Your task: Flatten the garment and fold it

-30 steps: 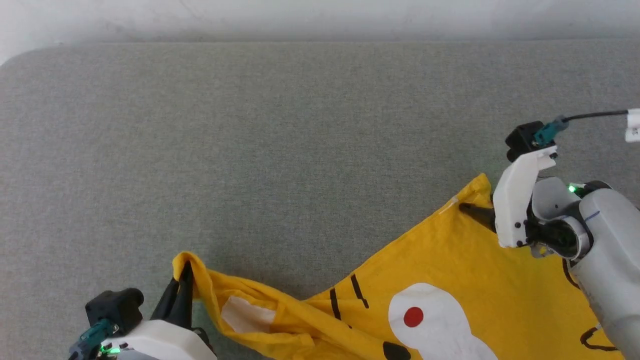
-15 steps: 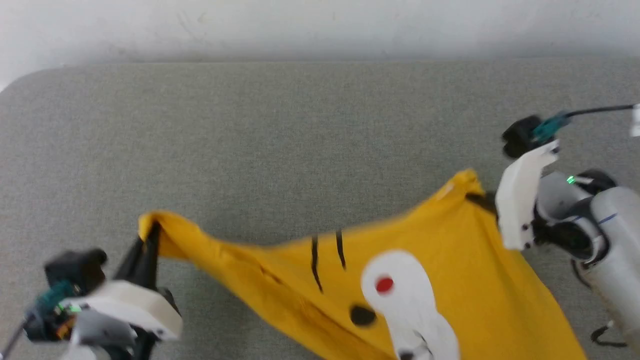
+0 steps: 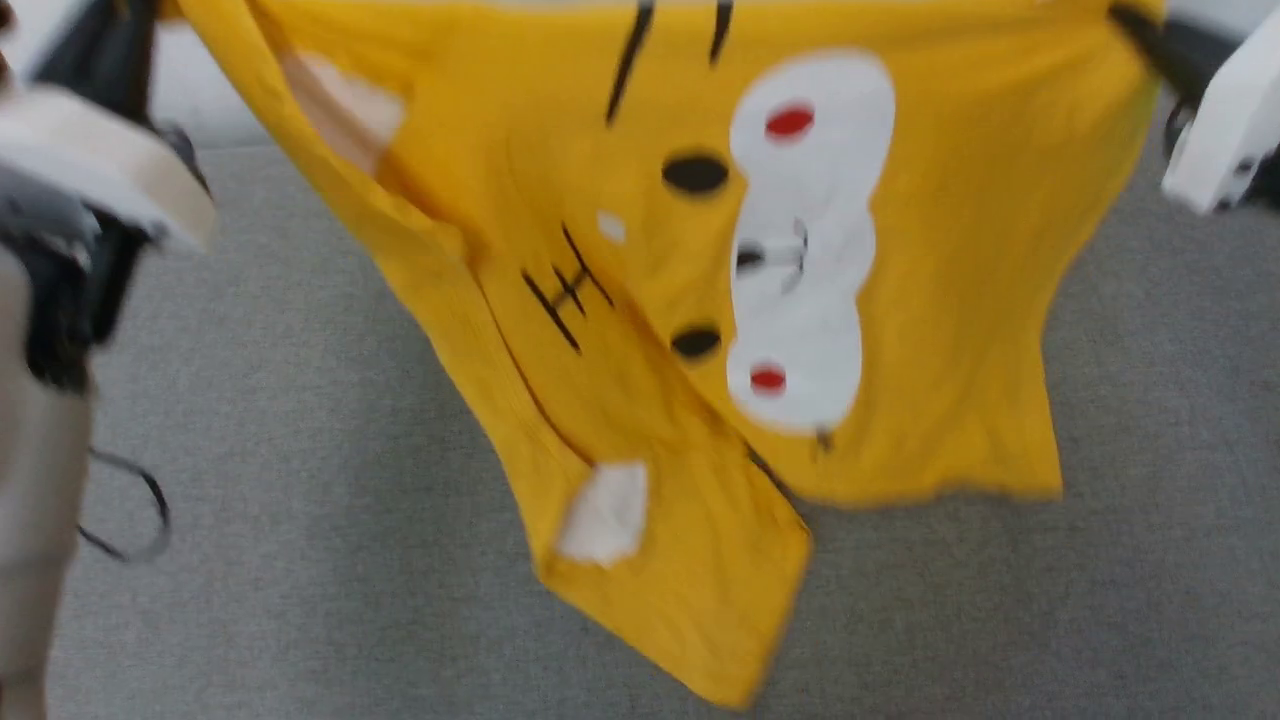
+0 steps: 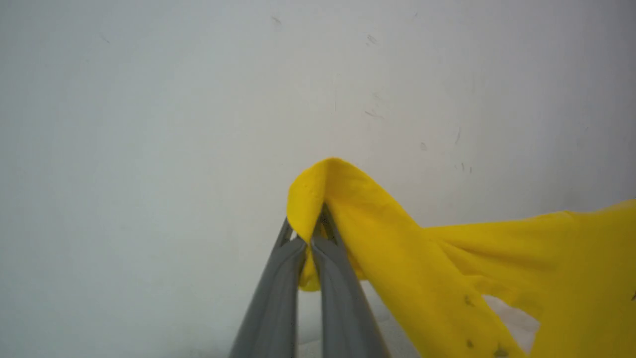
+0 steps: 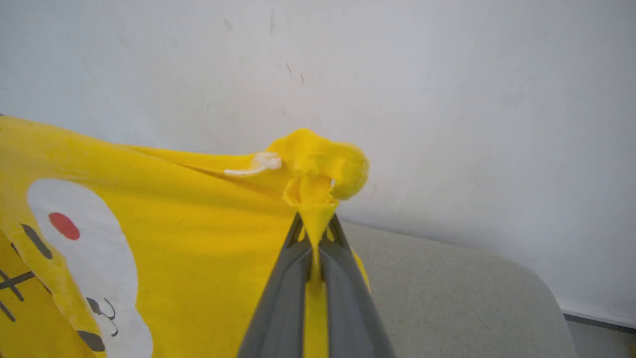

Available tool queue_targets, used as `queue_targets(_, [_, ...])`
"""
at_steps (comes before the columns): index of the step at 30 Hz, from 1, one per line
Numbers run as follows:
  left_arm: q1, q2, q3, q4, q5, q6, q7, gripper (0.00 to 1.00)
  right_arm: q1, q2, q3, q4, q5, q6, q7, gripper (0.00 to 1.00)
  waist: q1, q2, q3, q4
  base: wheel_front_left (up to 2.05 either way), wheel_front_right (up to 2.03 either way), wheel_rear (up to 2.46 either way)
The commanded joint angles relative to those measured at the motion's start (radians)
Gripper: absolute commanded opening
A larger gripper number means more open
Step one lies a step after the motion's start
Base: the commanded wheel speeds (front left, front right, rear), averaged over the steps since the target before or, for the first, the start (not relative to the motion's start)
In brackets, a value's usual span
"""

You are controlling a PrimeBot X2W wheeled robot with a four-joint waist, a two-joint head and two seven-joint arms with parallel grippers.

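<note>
The garment (image 3: 960, 300), a bright yellow t-shirt with a cartoon face print, hangs spread in the air above the grey surface, its lower edge dangling free. My left gripper (image 4: 312, 233) is shut on a bunched yellow corner (image 4: 328, 189). My right gripper (image 5: 314, 223) is shut on the opposite corner, with cloth pinched between its fingers. In the head view the left gripper (image 3: 130, 40) is at the top left and the right gripper (image 3: 1150, 30) at the top right, both blurred. The shirt (image 5: 198, 233) stretches between them.
A grey fabric surface (image 3: 300, 450) lies under the hanging shirt. Its rounded corner (image 5: 472, 288) meets a white wall (image 4: 149, 99) behind. A thin dark cable loop (image 3: 140, 510) hangs by my left arm.
My right gripper has shut on the shirt's corner. Both grippers have risen, and the shirt has come off the surface and hangs between them. The head camera has shifted too.
</note>
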Motion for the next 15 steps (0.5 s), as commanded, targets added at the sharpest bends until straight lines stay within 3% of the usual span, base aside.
queue_targets(1, [-0.111, 0.018, -0.005, 0.069, 0.036, -0.016, -0.03, 0.0, -0.071, 0.003, -0.026, 0.026, -0.036, -0.002, -0.057, 0.0, -0.0001, 0.0, 0.057, -0.034, 0.0, 0.0, 0.0])
queue_targets(4, [-0.228, 0.026, -0.012, 0.135, 0.068, -0.029, -0.06, 0.0, -0.149, 0.009, -0.048, 0.05, -0.068, -0.002, -0.126, 0.0, -0.0001, 0.0, 0.092, -0.047, 0.0, 0.0, 0.0])
queue_targets(6, [-0.385, 0.026, -0.018, 0.224, 0.101, -0.039, -0.107, 0.0, -0.255, 0.017, -0.067, 0.084, -0.121, -0.002, -0.232, 0.0, -0.0001, 0.0, 0.135, -0.06, 0.0, 0.0, 0.0])
queue_targets(15, [-0.652, 0.024, -0.039, 0.394, 0.152, -0.062, -0.199, 0.0, -0.433, 0.052, -0.065, 0.174, -0.202, -0.002, -0.424, 0.0, -0.0001, 0.0, 0.233, -0.069, 0.0, 0.0, 0.0])
